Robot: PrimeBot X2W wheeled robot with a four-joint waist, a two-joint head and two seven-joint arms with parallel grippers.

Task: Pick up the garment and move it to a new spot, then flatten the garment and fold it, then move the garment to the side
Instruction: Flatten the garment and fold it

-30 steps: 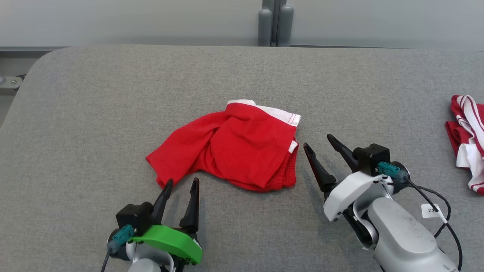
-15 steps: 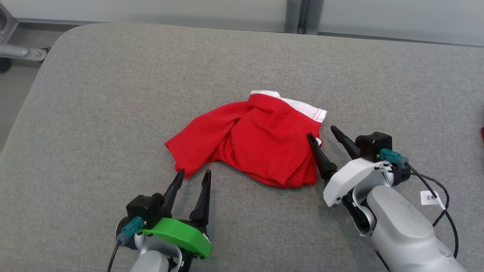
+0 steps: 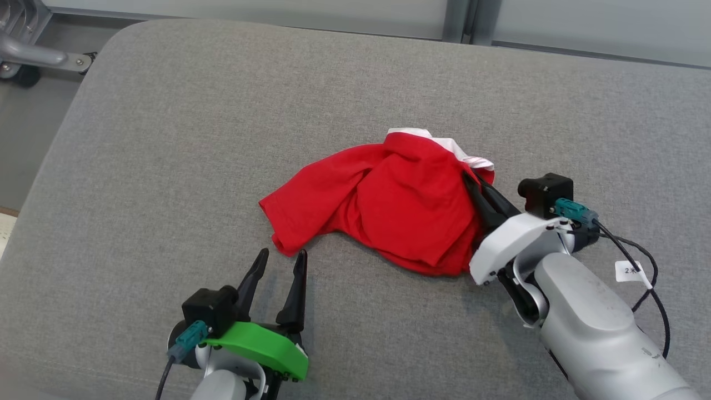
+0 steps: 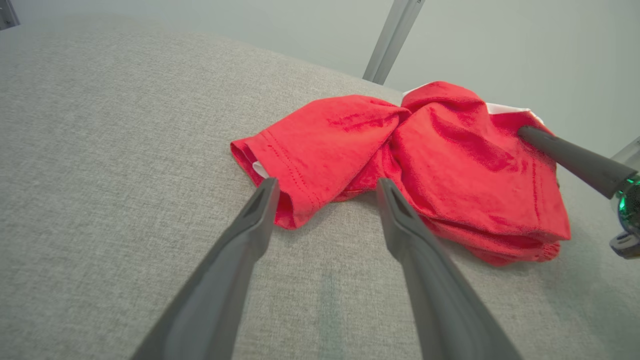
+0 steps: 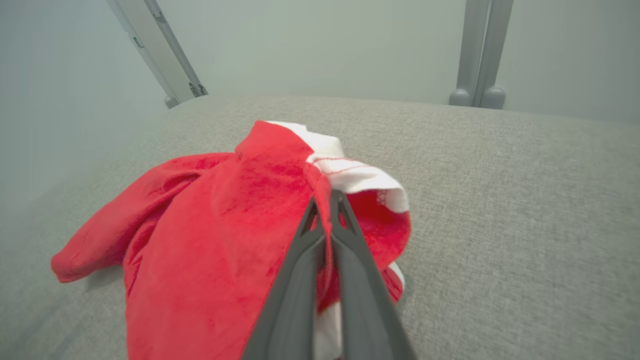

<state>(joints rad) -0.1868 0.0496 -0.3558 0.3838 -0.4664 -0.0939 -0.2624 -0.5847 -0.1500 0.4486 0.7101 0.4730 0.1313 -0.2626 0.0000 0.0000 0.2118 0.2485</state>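
A crumpled red garment (image 3: 389,205) with a white band lies mid-table on the grey cloth surface. My right gripper (image 3: 472,180) is shut on the garment's right edge, just below the white band (image 5: 360,175); in the right wrist view the two fingers (image 5: 325,200) pinch a red fold between them. My left gripper (image 3: 280,256) stands open near the front, its tips just short of the garment's lower left corner (image 4: 280,165). In the left wrist view the right gripper's finger (image 4: 565,152) presses into the red cloth (image 4: 450,150) at the far right.
The grey padded table (image 3: 166,139) reaches wide to the left and back. A metal frame with a wheel (image 3: 28,55) stands off the table's far left corner. A grey post (image 3: 461,19) rises behind the back edge.
The right gripper moved left onto the garment's right edge and closed on it, bunching the cloth. The head camera shifted, so the whole scene slid rightward. The left gripper kept its pose.
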